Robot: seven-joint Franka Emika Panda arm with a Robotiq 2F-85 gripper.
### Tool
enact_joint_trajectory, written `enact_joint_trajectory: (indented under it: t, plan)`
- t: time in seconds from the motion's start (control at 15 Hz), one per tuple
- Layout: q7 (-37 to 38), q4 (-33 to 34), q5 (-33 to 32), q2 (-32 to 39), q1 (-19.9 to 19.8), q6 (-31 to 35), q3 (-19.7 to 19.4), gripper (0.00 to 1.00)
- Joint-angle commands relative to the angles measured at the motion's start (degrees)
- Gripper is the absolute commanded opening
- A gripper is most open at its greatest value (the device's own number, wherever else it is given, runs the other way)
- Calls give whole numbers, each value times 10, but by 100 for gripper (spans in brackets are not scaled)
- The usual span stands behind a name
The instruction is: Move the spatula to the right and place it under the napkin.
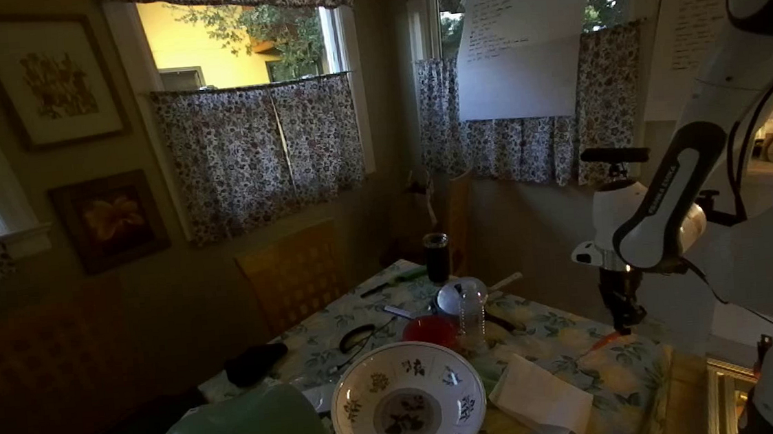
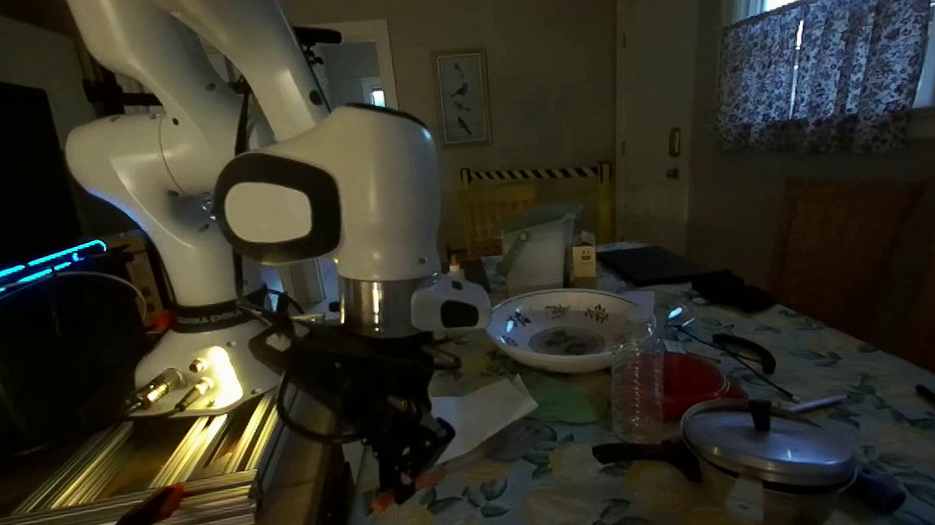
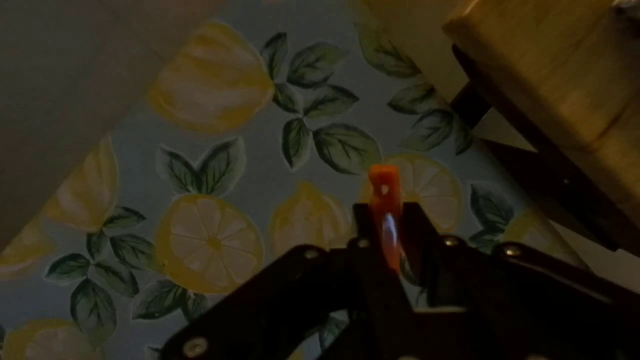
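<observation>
The spatula shows as an orange handle [image 3: 384,185] between my fingertips in the wrist view. It also shows in both exterior views, as an orange strip [image 1: 602,344] and as orange pieces [image 2: 429,480] on either side of the fingers. Its blade cannot be made out. My gripper [image 3: 386,225] is shut on the handle, with a finger against each side, low over the tablecloth; it also shows in both exterior views [image 1: 624,328] [image 2: 401,490]. The white folded napkin [image 1: 542,398] lies apart from the gripper, beside the patterned bowl. It is partly hidden behind the gripper in an exterior view [image 2: 483,415].
A large patterned bowl [image 1: 405,360], a red bowl [image 1: 430,332], a clear bottle [image 2: 637,390] and a lidded pot [image 2: 769,447] stand on the table. The pot's dark handle [image 2: 645,451] points toward the gripper side. A wooden edge [image 3: 560,85] lies near the table's corner.
</observation>
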Motion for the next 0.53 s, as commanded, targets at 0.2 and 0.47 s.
enact_joint_trajectory:
  t: [0.2, 0.47]
  plan:
    - [262, 39, -289, 13, 85, -22, -101, 5]
    - [387, 59, -417, 50, 103, -3, -108, 14]
